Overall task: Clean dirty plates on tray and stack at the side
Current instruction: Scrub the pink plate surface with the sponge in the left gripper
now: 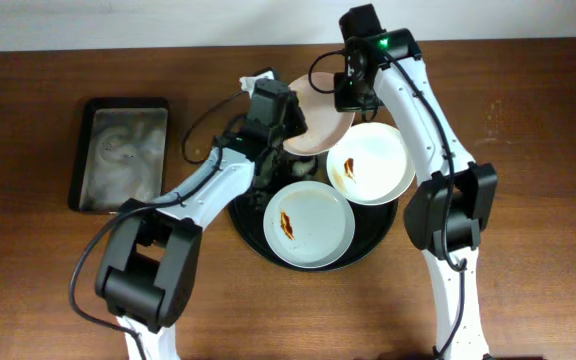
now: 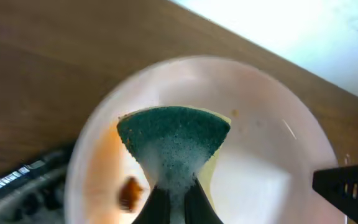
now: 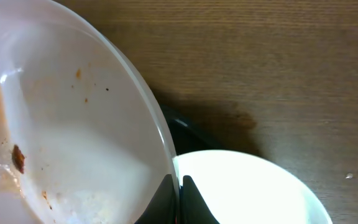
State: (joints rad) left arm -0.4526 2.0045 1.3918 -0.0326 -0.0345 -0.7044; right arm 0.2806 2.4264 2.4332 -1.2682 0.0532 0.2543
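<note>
Green sponge (image 2: 173, 140) sits clamped in my left gripper (image 2: 174, 196), pressed on the raised plate (image 2: 260, 149); my right gripper (image 3: 180, 199) pinches that plate's rim at the tray's (image 1: 251, 238) far edge.

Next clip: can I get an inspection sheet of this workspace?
Surface: brown wooden table.
Job's things: lifted plate held tilted at the round tray's far side; front plate and right plate lie on it, both smeared.
Clutter: rectangular sponge tray, greyish liquid inside.
Grippers: left gripper presses green sponge onto lifted plate; right gripper pinches its rim.
Cables: black cable loops beside left arm.
Surroundings: white wall behind.
</note>
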